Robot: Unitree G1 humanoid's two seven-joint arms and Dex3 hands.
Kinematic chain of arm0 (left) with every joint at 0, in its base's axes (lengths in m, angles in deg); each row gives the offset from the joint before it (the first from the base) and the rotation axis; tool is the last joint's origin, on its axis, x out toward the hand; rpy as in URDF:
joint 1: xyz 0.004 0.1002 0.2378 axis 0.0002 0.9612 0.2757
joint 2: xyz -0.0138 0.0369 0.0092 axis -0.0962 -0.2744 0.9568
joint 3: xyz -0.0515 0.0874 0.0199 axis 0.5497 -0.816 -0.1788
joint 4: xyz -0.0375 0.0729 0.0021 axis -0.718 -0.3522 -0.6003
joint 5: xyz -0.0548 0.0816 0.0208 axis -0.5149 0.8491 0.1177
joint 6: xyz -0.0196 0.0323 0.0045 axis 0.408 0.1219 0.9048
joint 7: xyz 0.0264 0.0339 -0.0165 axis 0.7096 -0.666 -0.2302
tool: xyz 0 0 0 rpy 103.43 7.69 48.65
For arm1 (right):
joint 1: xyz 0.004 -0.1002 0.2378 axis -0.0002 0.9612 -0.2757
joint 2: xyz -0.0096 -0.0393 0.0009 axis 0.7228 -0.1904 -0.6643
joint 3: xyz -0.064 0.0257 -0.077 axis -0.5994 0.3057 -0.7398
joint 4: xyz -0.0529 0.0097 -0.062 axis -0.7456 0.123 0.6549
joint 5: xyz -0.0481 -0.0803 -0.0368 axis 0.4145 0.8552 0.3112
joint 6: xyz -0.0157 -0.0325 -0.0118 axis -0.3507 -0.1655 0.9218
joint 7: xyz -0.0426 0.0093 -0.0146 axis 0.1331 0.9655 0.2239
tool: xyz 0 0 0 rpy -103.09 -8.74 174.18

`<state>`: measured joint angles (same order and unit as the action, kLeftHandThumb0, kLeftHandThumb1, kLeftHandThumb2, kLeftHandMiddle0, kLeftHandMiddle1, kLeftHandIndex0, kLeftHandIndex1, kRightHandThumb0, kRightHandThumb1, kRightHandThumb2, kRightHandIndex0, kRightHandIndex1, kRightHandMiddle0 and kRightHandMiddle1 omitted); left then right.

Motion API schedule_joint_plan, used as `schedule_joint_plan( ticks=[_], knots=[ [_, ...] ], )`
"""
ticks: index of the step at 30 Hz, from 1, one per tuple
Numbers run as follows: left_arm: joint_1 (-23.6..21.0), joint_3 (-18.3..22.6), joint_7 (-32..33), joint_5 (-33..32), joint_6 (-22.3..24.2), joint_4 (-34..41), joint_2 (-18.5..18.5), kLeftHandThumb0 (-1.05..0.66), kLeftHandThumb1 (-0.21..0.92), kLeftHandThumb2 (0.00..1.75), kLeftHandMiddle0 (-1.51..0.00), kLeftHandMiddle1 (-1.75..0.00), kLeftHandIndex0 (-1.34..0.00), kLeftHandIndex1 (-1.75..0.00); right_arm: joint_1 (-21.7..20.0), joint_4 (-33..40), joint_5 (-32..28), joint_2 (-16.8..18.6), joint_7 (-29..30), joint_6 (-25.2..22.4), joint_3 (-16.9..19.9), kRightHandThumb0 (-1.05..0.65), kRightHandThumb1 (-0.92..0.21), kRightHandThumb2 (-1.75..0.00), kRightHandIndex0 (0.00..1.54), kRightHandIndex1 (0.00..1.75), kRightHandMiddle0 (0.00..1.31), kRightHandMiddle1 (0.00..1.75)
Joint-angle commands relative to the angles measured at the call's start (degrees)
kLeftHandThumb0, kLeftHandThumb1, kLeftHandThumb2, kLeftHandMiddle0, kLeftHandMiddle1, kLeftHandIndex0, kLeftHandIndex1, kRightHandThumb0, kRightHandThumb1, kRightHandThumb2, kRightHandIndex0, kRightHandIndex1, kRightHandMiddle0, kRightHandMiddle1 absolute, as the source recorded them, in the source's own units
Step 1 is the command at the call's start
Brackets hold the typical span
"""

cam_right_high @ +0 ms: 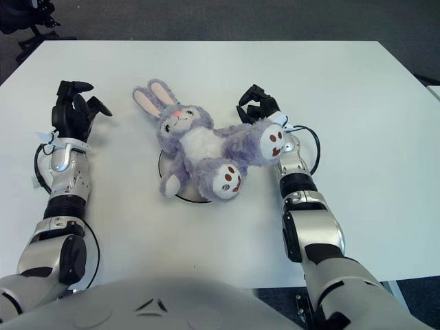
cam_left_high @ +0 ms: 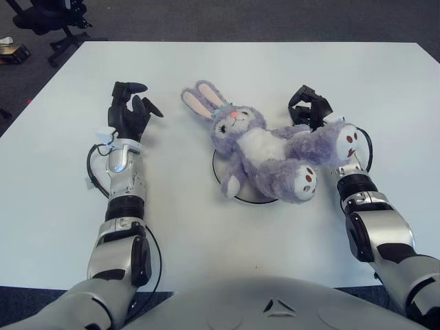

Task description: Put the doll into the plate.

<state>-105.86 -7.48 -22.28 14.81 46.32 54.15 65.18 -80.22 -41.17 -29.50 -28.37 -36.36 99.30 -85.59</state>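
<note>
Both arms are silver metal with black joint bands and thin black cables. The left hand [cam_left_high: 129, 110] and right hand [cam_left_high: 309, 108] are black, with 3 fingers each.

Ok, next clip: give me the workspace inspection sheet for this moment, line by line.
Surface: white table, bare apart from the job's things.
Job's things: purple bunny doll lies on its back over the plate; ears and one leg hang past the rim.
Clutter: nothing seen.
Hands: left hand left of the doll, fingers mostly closed, holding nothing; right hand beside the doll's raised foot, fingers curled, grasp not discernible.
Cables: black cable loops at the left wrist; another at the right forearm.
Surroundings: dark floor, office chair beyond the far left corner.
</note>
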Motion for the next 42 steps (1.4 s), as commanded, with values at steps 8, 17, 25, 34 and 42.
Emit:
schedule_joint_plan(
  ticks=[8,17,25,34,42],
  knots=[
    [4.02,-0.2,1.95,-0.57,6.66,-1.55,2.54,-0.36,0.83,0.63,-0.88,-1.75,-0.26,-1.75,2.33,-2.17,0.72,-0.33,-0.63,-1.54,-0.12,-0.39,-0.63,-0.9,0.96,1.75,0.38,1.75],
    [5.7,-2.52,4.73,1.22,23.71,4.71,1.82,-0.36,0.8,0.67,-0.94,-1.75,-0.28,-1.75,2.48,-1.96,0.58,-0.31,-0.62,-1.6,0.02,-0.39,-0.63,-0.9,0.96,1.75,0.38,1.75],
    [7.47,-4.84,3.44,2.54,24.93,8.54,1.16,-0.37,0.79,0.69,-0.97,-1.75,-0.29,-1.75,2.64,-1.72,0.48,-0.34,-0.51,-1.43,0.21,-0.39,-0.63,-0.9,0.95,1.75,0.38,1.75],
    [8.87,-6.97,1.74,3.51,28.36,10.74,-0.54,-0.37,0.73,0.77,-1.0,-1.75,-0.32,-1.75,3.34,-0.91,-0.28,0.39,1.36,-0.22,1.46,-0.4,-0.63,-0.9,0.95,1.75,0.38,1.75],
    [9.71,-7.67,1.19,3.5,30.15,12.64,-0.97,-0.38,0.69,0.82,-1.0,-1.75,-0.35,-1.75,4.3,-0.64,-1.68,2.43,6.44,3.72,4.31,-0.4,-0.63,-0.91,0.95,1.75,0.39,1.75]
  ],
)
